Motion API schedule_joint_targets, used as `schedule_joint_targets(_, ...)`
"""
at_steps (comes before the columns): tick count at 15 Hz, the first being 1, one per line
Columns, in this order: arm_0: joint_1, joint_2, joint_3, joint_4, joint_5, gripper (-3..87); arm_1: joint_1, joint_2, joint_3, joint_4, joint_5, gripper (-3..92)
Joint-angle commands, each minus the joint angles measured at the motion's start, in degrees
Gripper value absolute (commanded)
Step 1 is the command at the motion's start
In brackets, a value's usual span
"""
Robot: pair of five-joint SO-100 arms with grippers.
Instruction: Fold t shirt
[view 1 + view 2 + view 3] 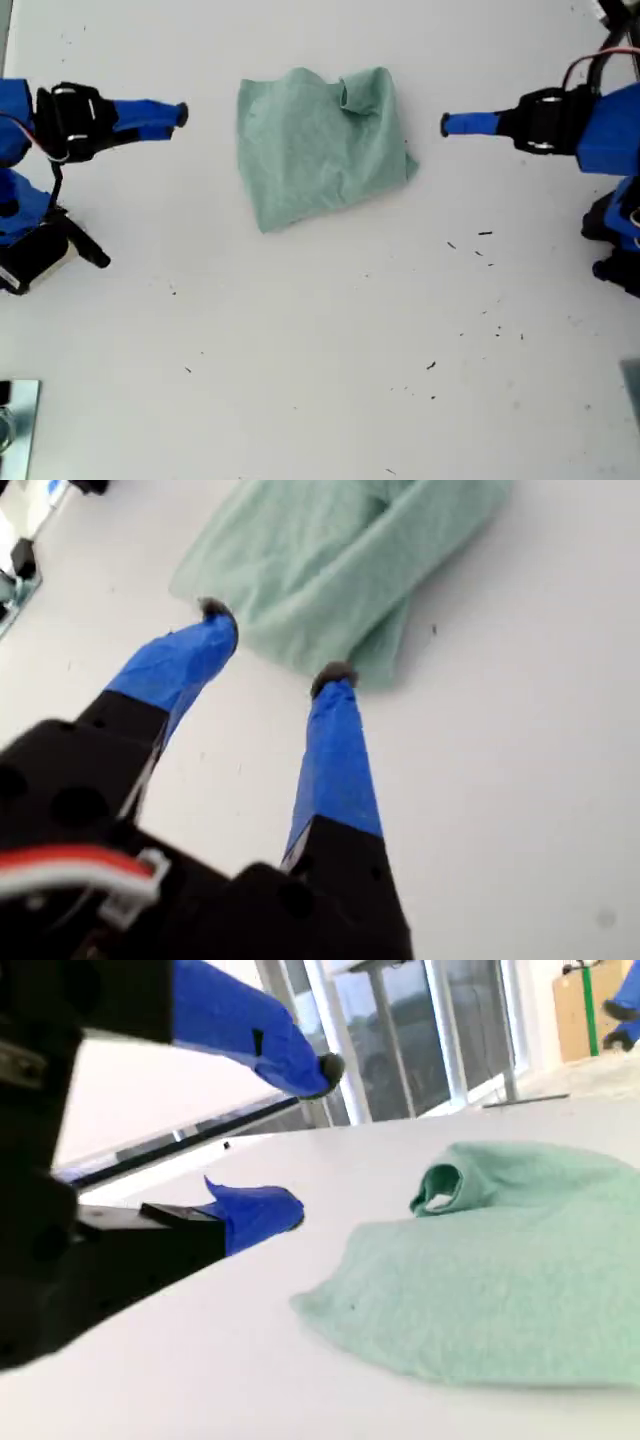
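The sage-green t shirt (320,148), soft, light and already bunched into a rough square, lies mid-counter (320,380) between my first gripper (272,645) and second gripper (300,1135), both with jaws apart; I'd pinch a corner hem.

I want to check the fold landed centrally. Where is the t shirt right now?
The t shirt lies bunched on the white table, in the upper middle of the exterior view, between the two blue arms, touching neither.
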Motion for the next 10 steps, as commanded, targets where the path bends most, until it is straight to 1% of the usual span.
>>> schedule_joint_targets(1,0.8,24.4,8.9,10.4,-3.3,8.7,1.5,21.9,9.1,10.6,3.3,15.7)
schedule_joint_targets(2,2.1,23.7,10.5,12.8,-4.7,8.7,0.3,21.0,11.8,12.7,5.1,13.8)
schedule_joint_targets(4,7.0,24.2,18.0,9.8,-5.4,9.0,-0.7,21.5,20.7,12.8,10.1,11.6)
schedule_joint_targets(5,10.5,24.2,21.4,9.4,-9.1,8.9,1.1,21.5,24.2,12.9,11.4,6.9)
schedule_joint_targets(6,12.4,23.6,22.6,12.7,-13.1,9.2,1.8,21.5,25.2,17.1,12.7,6.3)
schedule_joint_targets(7,15.9,24.2,22.1,12.5,-7.6,9.5,2.6,21.5,25.2,21.6,11.8,6.4)
schedule_joint_targets(8,19.4,24.2,22.6,12.5,-8.2,9.6,4.8,21.5,26.0,21.4,15.6,6.6)
schedule_joint_targets(9,22.1,24.2,22.2,12.9,-12.3,9.6,6.9,21.5,26.1,21.3,11.3,6.6)
schedule_joint_targets(10,24.1,24.2,22.3,12.9,-11.9,9.7,8.4,21.5,26.1,21.3,-5.3,6.7)
